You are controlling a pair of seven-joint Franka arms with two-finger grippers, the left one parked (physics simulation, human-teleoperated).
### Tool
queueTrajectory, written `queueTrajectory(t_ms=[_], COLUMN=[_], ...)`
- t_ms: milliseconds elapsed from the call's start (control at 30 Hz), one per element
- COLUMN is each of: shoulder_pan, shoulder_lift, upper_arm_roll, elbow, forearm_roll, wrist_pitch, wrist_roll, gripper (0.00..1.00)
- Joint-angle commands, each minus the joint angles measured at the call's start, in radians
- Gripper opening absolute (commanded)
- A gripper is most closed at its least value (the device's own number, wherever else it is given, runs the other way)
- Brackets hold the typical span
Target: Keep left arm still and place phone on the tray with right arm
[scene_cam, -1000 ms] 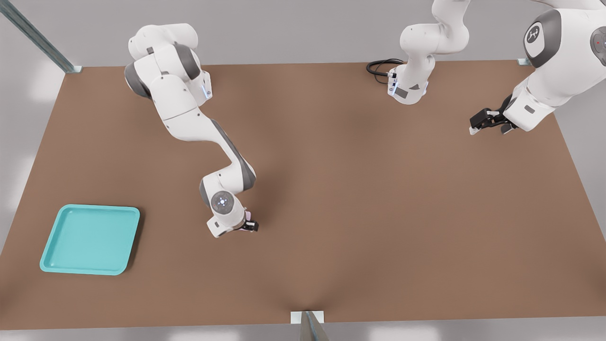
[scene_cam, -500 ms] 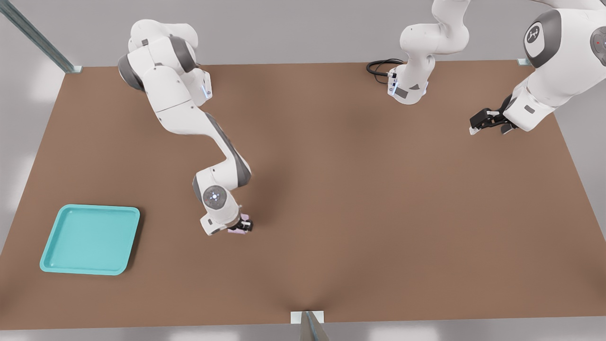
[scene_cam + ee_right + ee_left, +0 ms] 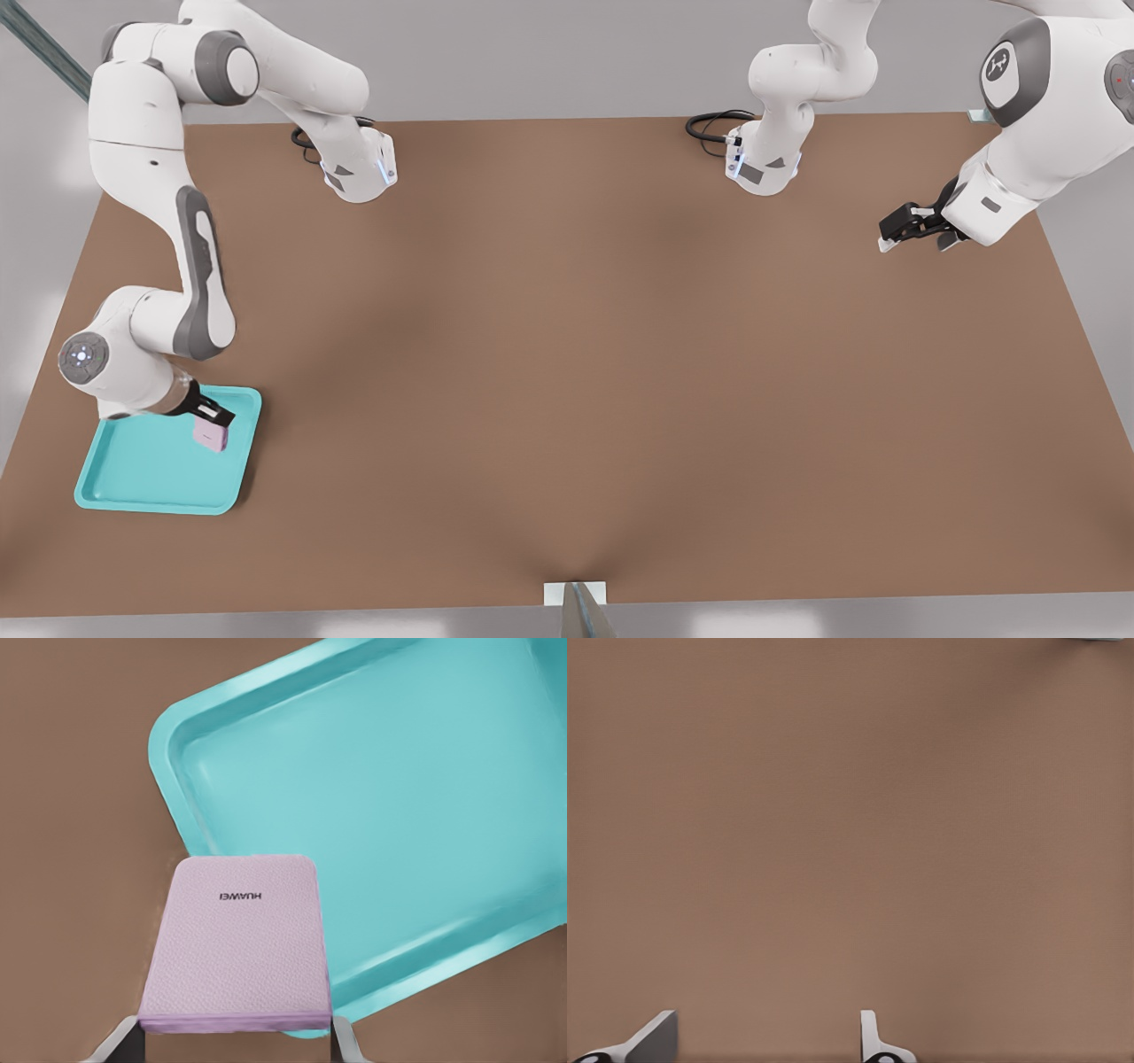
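Hanging over tray's upper right corner, lower left of front frame: pink phone (image 3: 211, 434), clamped between fingers of gripper (image 3: 213, 422); not resting on tray floor as far as visible. Wrist view: phone (image 3: 234, 943) held at both side edges, fingertips (image 3: 344, 1043) pressed on it, logo face toward camera. Turquoise tray (image 3: 113, 487) flat on brown table (image 3: 620, 354). Right arm (image 3: 190, 266) bent along left edge of frame

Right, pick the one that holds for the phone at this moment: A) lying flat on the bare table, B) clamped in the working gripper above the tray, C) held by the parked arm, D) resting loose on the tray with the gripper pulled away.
B: the gripper is shut on the phone, holding it over the tray; the fingers flank the pink body.
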Motion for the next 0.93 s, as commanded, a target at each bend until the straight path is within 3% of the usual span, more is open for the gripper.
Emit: queueTrajectory(t_ms=[0, 300, 333, 367, 433, 467, 533, 567, 600, 633, 733, 900], shoulder_pan=[-0.048, -0.136, -0.136, -0.136, -0.117, -0.117, -0.110, -0.082, 0.080, 0.174, 0.304, 0.300], shoulder_lift=[0.019, 0.157, 0.157, 0.157, 0.038, -0.051, -0.105, -0.206, -0.333, -0.378, -0.446, -0.432], upper_arm_roll=[0.000, 0.000, -0.001, -0.001, 0.036, 0.092, 0.199, 0.212, 0.068, -0.018, -0.093, -0.093], elbow=[0.004, 0.057, 0.060, 0.061, 0.084, 0.155, 0.300, 0.287, 0.216, 0.209, 0.156, 0.149], forearm_roll=[-0.001, 0.002, 0.009, 0.009, 0.009, 0.000, -0.058, -0.052, -0.046, -0.017, 0.009, 0.029], wrist_pitch=[-0.025, 0.114, 0.113, 0.113, 0.019, -0.108, -0.335, -0.390, -0.438, -0.507, -0.515, -0.547], wrist_roll=[-0.636, -0.750, -0.748, -0.750, -0.735, -0.713, -0.551, -0.480, -0.420, -0.411, -0.336, -0.348], gripper=[0.79, 0.80, 1.00, 1.00, 1.00, 1.00, 1.00, 1.00, 1.00, 1.00, 1.00, 1.00])
